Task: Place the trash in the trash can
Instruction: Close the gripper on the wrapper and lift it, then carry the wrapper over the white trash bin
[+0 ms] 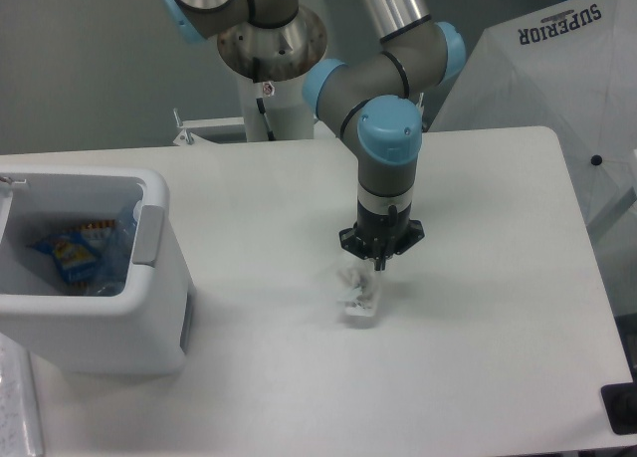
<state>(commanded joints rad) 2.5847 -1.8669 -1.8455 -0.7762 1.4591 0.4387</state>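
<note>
Claw [379, 265] just above wrapper [357, 296]

White table [498, 308] (wrapper [358, 296], bin [149, 318])

White table [478, 357] with rounded corners, filling most of the view; its matte surface is evenly lit and carries only soft, faint shadows. Behind it, a plain grey-green wall [90, 59] without windows or fixtures. At upper right, a white fabric canopy [557, 69], umbrella-like, printed with the word "SUPERIOR" in dark letters and showing dark seams and a small black dot; it stands just beyond the table's far right edge. A small metal bracket [183, 130] sits at the table's back edge, left of centre. A dark object [621, 407], cut off by the frame, lies at the lower right corner.
</note>
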